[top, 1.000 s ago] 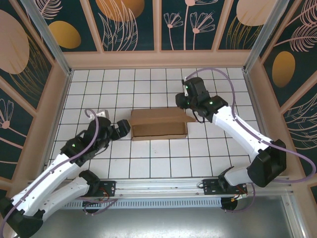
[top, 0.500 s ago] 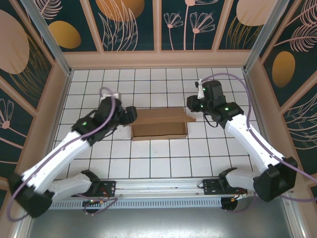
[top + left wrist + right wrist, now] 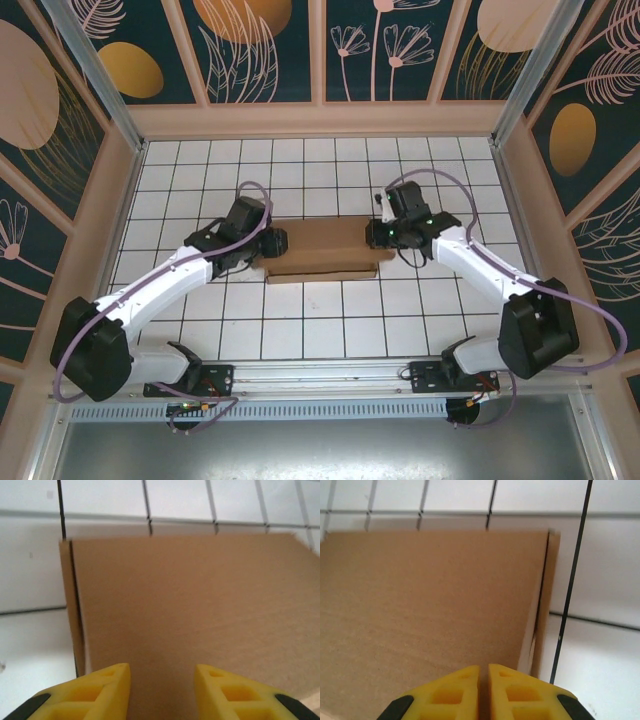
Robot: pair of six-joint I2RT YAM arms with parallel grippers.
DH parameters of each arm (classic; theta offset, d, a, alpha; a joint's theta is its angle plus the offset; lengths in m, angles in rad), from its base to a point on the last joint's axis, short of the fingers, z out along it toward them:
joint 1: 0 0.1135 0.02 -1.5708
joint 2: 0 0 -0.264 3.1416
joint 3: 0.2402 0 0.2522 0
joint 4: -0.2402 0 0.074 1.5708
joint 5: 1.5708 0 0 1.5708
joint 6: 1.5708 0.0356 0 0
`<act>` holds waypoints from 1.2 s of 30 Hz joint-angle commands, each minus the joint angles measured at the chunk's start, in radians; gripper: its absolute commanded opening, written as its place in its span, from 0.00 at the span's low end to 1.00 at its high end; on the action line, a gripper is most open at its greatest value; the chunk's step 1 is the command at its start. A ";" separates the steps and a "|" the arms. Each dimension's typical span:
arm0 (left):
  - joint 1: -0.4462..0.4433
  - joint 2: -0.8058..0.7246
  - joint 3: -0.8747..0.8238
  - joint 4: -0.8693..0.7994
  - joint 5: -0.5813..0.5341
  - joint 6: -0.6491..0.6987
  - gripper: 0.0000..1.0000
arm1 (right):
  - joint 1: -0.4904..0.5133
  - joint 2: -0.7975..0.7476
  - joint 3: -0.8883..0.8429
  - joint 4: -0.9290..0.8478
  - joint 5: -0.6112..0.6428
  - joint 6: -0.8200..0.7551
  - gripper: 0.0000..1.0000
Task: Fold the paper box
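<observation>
now the fingers point(image 3: 95, 692) have reached the paper box point(image 3: 320, 245) (both ends).

The paper box point(image 3: 320, 247) is matt brown cardboard with a faintly fibrous grain. The table point(image 3: 300, 320) is smooth and white. The left gripper point(image 3: 161, 671) has matt yellow plastic fingers point(image 3: 102, 690).

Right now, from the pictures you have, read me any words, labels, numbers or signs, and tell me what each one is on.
No text can be read anywhere.
The box: plain brown cardboard, no print or label on the faces that show, up close in the wrist views too.
The wall panels: drawn leaves, flowers and round shapes, no words.
The table: white tiles with dark grid lines, no numbers or signs.
</observation>
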State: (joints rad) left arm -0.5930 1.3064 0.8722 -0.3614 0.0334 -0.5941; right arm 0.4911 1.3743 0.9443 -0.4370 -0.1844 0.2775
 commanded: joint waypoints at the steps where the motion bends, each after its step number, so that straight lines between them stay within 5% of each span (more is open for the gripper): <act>1: 0.010 -0.011 -0.106 0.075 0.069 -0.042 0.38 | 0.022 0.011 -0.057 0.035 0.017 0.021 0.14; 9: 0.026 -0.020 -0.167 0.138 0.047 -0.055 0.38 | 0.075 0.009 -0.021 -0.026 0.296 0.036 0.29; 12: 0.055 -0.055 -0.141 0.133 0.045 -0.049 0.39 | 0.069 -0.100 -0.026 0.015 0.240 -0.012 0.33; 13: 0.064 -0.062 -0.131 0.130 0.051 -0.046 0.40 | 0.068 -0.129 -0.027 0.022 0.226 -0.031 0.27; 15: 0.077 -0.079 -0.112 0.117 0.058 -0.040 0.42 | 0.063 -0.191 -0.031 0.035 0.224 -0.045 0.00; 22: 0.112 -0.095 -0.076 0.019 0.075 -0.040 0.46 | -0.050 -0.232 -0.061 0.021 0.063 0.014 0.01; 24: 0.116 -0.099 -0.070 -0.005 0.076 -0.034 0.51 | -0.103 -0.181 -0.035 -0.041 -0.023 0.041 0.24; 29: 0.147 -0.076 -0.063 -0.064 0.093 -0.009 0.56 | -0.121 -0.138 -0.019 -0.074 -0.137 0.095 0.59; 36: 0.197 0.000 -0.069 -0.031 0.251 -0.003 0.57 | -0.132 -0.024 -0.016 -0.097 -0.288 0.149 0.63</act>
State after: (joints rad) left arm -0.4015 1.2808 0.7818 -0.3870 0.1844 -0.6128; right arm 0.3653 1.3113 0.9058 -0.4919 -0.3676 0.3840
